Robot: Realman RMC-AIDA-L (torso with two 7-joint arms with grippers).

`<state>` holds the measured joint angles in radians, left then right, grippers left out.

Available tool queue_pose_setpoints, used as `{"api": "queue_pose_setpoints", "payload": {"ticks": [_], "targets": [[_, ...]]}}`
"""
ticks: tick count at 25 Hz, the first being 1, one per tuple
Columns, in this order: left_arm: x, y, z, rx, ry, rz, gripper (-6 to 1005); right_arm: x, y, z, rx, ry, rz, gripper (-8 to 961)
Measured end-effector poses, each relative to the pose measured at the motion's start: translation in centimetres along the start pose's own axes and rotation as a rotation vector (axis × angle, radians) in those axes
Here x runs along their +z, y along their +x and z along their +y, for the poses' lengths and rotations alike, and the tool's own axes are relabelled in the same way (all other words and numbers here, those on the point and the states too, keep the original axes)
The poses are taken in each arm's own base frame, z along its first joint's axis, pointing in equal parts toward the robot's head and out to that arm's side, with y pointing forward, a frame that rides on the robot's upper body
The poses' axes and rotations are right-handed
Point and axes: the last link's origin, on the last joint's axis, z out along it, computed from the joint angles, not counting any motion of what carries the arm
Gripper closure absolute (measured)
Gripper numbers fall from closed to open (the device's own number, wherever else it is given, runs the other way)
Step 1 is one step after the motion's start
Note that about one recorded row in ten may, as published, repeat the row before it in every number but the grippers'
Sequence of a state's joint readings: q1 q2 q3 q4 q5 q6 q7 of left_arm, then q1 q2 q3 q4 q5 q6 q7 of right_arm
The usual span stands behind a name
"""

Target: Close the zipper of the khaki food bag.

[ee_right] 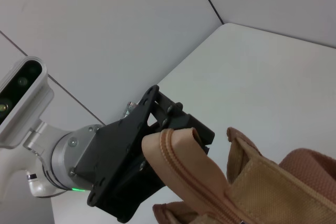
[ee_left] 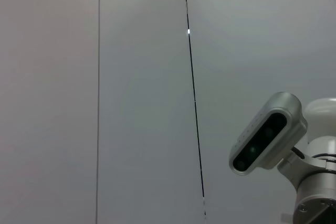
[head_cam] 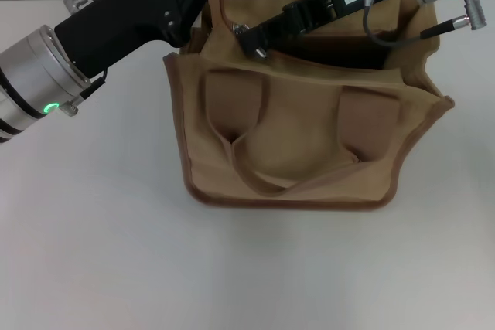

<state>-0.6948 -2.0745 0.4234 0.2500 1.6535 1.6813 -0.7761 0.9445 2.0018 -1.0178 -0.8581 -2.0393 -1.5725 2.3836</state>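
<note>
Khaki food bag stood mid-desk, its top still gaping.

The canvas looked soft and light, likely to sag unless held taut; the zipper end tab was clenched in the left end effector, seen best in the right wrist view; the right end effector reached the pull, its grip unclear; the left wrist view showed wall and the other arm's wrist camera.

Coarse woven canvas on the bag, matt tan with darker cloth piping. The zipper, running right up to the left gripper, shows stitched fabric tape. That gripper is matt black plastic; its wrist is brushed metal. The right gripper is matt black too, over a smooth white table.
</note>
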Motion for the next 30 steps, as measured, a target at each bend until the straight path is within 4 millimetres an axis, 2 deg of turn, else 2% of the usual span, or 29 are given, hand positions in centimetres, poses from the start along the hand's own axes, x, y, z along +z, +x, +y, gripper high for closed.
{"api": "queue_pose_setpoints", "payload": {"ticks": [5, 21, 26, 30], "targets": [[0.1, 0.0, 0.0, 0.0, -0.002, -0.001, 978, 0.1, -0.1, 0.1, -0.007, 0.001, 0.004, 911], [0.2, 0.1, -0.1, 0.0, -0.004, 0.0, 979, -0.9, -0.9, 0.6, -0.037, 0.011, -0.003, 814], [0.1, 0.1, -0.1, 0.003, -0.002, 0.0, 979, -1.3, -0.7, 0.9, -0.031, 0.001, 0.01, 717], [0.1, 0.1, -0.2, 0.008, -0.002, -0.001, 978, -1.2, -0.3, 0.8, -0.019, 0.007, 0.026, 712]]}}
